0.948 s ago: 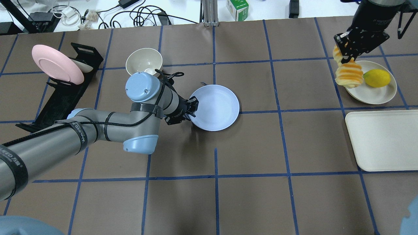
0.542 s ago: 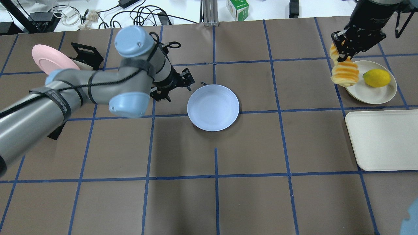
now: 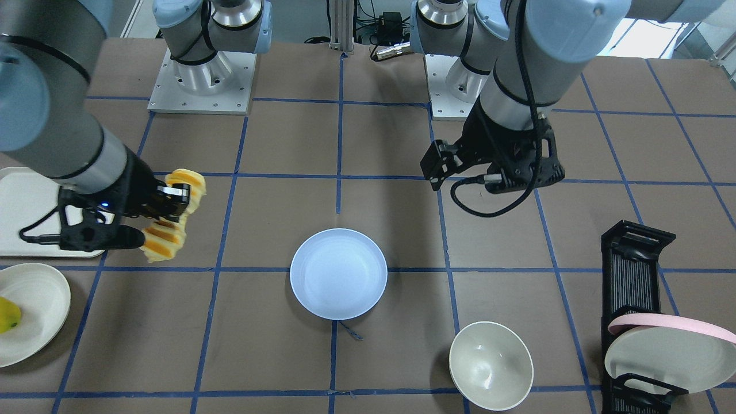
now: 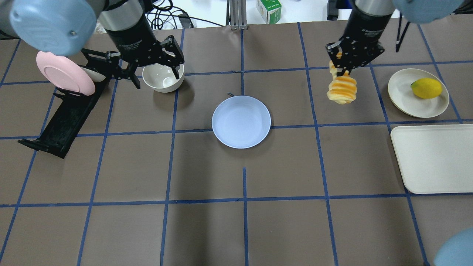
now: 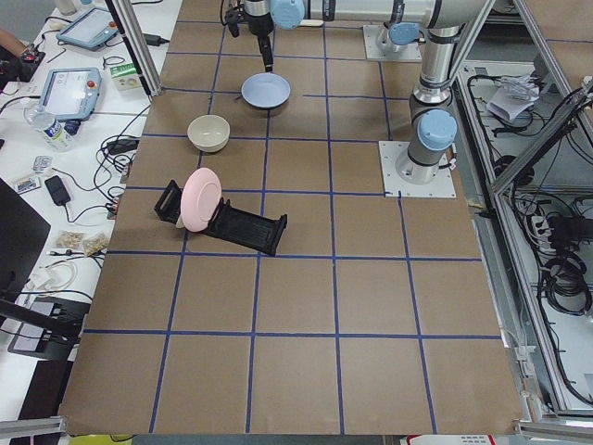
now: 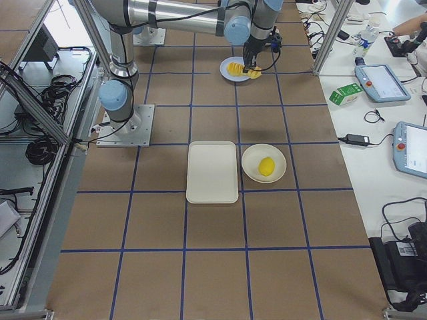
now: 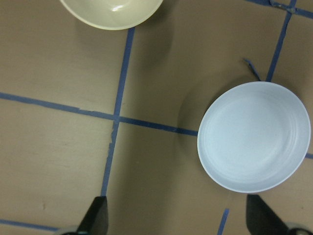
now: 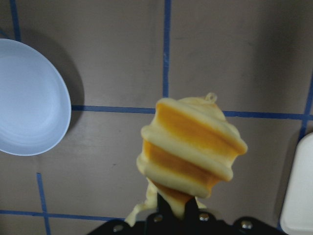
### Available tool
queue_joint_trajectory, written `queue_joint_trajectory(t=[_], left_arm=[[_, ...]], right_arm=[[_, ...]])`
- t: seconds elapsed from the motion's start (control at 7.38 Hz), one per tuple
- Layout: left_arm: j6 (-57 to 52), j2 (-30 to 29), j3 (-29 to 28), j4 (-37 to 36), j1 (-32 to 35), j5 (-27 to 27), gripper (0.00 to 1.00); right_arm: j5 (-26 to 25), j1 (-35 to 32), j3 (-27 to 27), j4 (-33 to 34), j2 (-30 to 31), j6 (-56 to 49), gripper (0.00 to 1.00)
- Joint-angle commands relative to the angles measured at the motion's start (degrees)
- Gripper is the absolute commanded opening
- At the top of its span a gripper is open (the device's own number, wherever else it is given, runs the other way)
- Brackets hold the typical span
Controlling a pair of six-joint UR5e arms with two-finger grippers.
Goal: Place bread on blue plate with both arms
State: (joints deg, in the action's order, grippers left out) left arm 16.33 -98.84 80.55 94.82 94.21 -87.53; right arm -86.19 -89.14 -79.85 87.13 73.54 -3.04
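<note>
The bread (image 4: 342, 90) is a ridged yellow-orange loaf that hangs from my right gripper (image 4: 343, 72), which is shut on its upper end, above the table right of the blue plate (image 4: 241, 122). The right wrist view shows the bread (image 8: 193, 152) close up, with the blue plate (image 8: 27, 98) at its left edge. The plate is empty. My left gripper (image 4: 158, 75) is open and empty, raised high above the table, left of the plate. In the left wrist view its fingertips (image 7: 95, 218) are spread wide and the plate (image 7: 254, 142) lies at the right.
A white bowl (image 4: 163, 79) stands back left of the blue plate. A black rack (image 4: 63, 122) holds a pink plate (image 4: 63, 72) at far left. A cream plate (image 4: 406, 99) with a lemon (image 4: 426, 88) and a cream tray (image 4: 434, 159) lie at right.
My left gripper let go of the blue plate's rim, and the arm rose and swung left. My right gripper carried the bread left, away from the cream plate.
</note>
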Motion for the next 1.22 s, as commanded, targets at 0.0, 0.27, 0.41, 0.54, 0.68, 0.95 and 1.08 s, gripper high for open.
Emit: queue_joint_trajectory(t=[0.0, 0.27, 0.41, 0.54, 0.68, 0.95, 1.08], left_arm=[[-0.42, 3.48, 0.3, 3.36, -0.08, -0.71, 1.0], [-0.42, 4.27, 1.53, 2.92, -0.43, -0.8, 1.0], [-0.5, 4.53, 1.54, 2.83, -0.78, -0.8, 1.0], [-0.51, 4.8, 1.54, 2.74, -1.04, -0.89, 1.0], [-0.51, 4.71, 1.54, 2.74, -1.05, -0.8, 1.0], [-0.42, 4.71, 1.71, 1.78, -1.13, -0.89, 1.0], [-0.5, 4.8, 1.63, 0.99, -1.05, -0.8, 1.0]], right_arm=[[3.3, -8.12, -1.97, 7.22, -2.87, 10.2, 0.0], [4.97, -12.89, -4.51, 15.3, -7.07, 15.15, 0.0], [5.94, -15.25, -6.44, 21.09, -8.84, 21.18, 0.0], [5.95, -16.93, -8.38, 24.11, -9.29, 22.54, 0.0], [6.12, -17.47, -11.27, 25.97, -10.77, 22.38, 0.0], [6.04, -18.0, -14.63, 34.32, -12.1, 23.61, 0.03], [5.95, -18.0, -14.64, 34.68, -12.89, 23.61, 0.42]])
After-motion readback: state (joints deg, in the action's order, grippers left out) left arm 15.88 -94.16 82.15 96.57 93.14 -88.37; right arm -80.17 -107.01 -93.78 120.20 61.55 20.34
